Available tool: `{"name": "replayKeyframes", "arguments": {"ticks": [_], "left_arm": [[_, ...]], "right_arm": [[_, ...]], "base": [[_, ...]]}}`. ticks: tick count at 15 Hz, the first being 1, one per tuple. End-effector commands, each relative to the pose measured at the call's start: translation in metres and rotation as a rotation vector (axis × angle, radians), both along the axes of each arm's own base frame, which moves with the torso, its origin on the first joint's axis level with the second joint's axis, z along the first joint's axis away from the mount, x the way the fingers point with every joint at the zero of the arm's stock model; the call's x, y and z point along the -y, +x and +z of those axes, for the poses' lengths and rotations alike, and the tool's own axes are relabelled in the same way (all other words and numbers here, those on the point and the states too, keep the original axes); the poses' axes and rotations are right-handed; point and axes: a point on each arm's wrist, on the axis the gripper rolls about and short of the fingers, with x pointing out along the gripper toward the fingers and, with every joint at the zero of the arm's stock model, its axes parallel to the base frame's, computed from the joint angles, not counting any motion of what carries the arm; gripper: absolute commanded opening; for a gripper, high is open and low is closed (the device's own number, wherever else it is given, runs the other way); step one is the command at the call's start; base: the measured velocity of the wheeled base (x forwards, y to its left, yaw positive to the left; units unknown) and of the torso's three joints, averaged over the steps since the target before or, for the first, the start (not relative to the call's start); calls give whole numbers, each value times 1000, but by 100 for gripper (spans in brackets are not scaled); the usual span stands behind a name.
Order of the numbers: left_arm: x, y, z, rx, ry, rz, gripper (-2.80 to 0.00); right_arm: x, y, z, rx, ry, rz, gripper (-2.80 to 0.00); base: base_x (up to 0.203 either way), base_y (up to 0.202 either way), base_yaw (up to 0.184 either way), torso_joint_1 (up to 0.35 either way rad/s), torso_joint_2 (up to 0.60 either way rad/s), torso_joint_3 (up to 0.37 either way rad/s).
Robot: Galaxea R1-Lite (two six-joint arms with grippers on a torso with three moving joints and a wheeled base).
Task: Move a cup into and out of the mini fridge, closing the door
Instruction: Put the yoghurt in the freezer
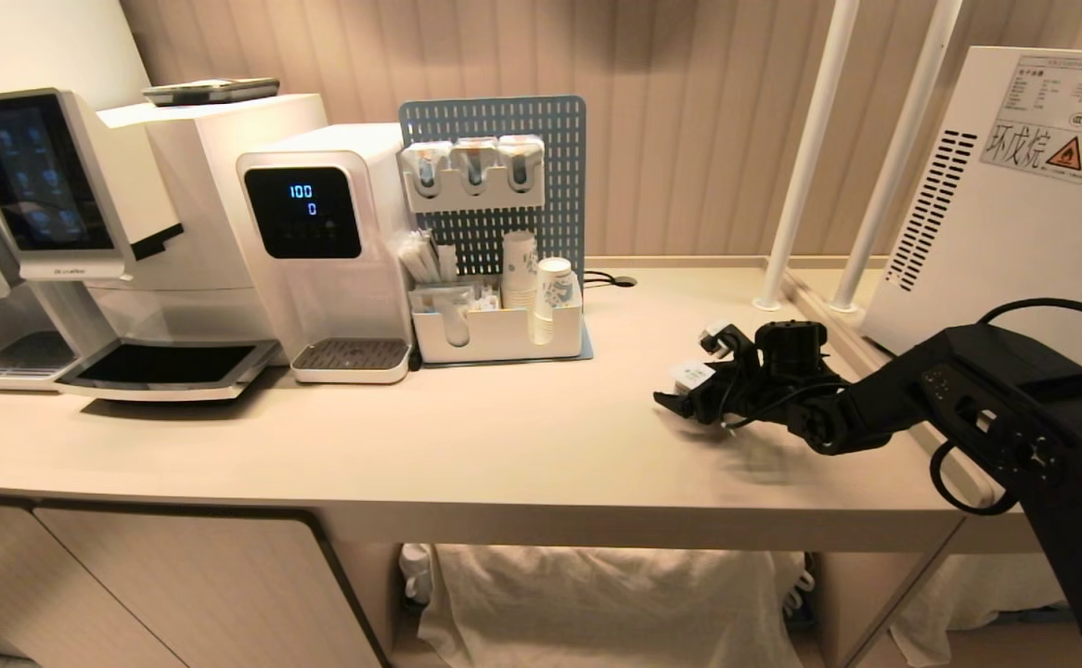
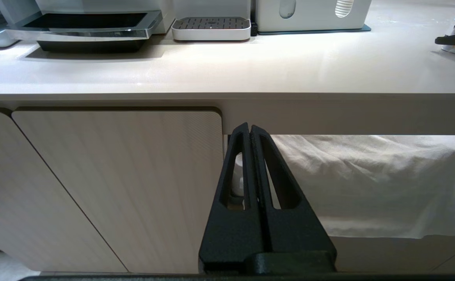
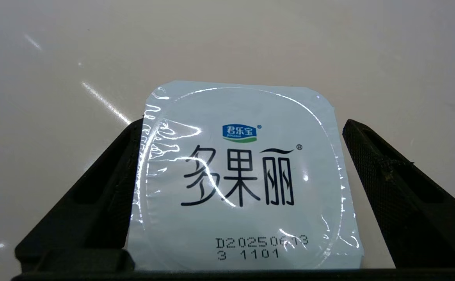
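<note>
R tool (image 1: 689, 382) is out over the bench (image 1: 467, 445), at about 3 o'clock of the bench's middle in the head view, fingers spread wide w/ the cup (image 1: 692, 375) standing between them. The right wrist view looks down on the square foil lid (image 3: 243, 175): one black finger (image 3: 403, 195) stands clear of the lid's edge w/ a visible gap, the other (image 3: 106, 183) is half hidden under the lid's overhang, so contact on that side can't be told. Nothing clamped yet; the cup's weight looks to be on the bench. Reads as the straddle before a pinch: fingers come in low on either side so they close on the body below the lid rim, not on the flimsy foil.

Cup stands upright, prob. so the sealed top stays level and the sides are offered to the tool.

Mini fridge (image 1: 1014, 213) sits at about 2 o'clock from the cup, at the bench's far R end, its vented side w/ the yellow-triangle sticker (image 1: 1065, 153) facing us. Door isn't in view, so open or shut can't be told. Cup is outside the fridge, well short of it.

L tool (image 2: 250, 132) hangs parked below the bench edge, fingers pressed together on nothing, in front of the cupboard front (image 2: 114, 187) and the white cloth (image 2: 368, 183). Prob. kept low so it's out of R arm's way.

Water dispenser (image 1: 328, 241) and paper cups (image 1: 550, 288) at about 10 o'clock from the cup, well apart, not involved.
</note>
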Motion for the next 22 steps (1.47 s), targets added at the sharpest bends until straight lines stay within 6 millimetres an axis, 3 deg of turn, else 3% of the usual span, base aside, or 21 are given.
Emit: {"name": "replayKeyframes", "arguments": {"ticks": [1,7,10,12,14,17,20,22], "left_arm": [[0,0,0,0,0,0,-280],[0,0,0,1,-2,0,-280],[0,0,0,-2,-4,1,-280],[0,0,0,-1,-5,1,-280],[0,0,0,0,-5,1,-280],[0,0,0,-2,-5,2,-280],[0,0,0,0,-5,3,-280],[0,0,0,0,-5,3,-280]], "right_arm": [[1,1,-3,-3,-1,1,-280],[4,-5,13,0,23,-12,-280],[14,-28,49,10,45,-32,-280],[24,-59,83,18,61,-53,-280],[38,-105,123,49,67,-96,-280],[57,-194,183,162,63,-301,-280],[69,-307,228,314,98,-491,-280],[74,-392,242,397,135,-541,-280]], "base": [[0,0,0,0,0,0],[0,0,0,0,0,0],[0,0,0,0,0,0],[0,0,0,0,0,0],[0,0,0,0,0,0],[0,0,0,0,0,0],[0,0,0,0,0,0],[0,0,0,0,0,0]]}}
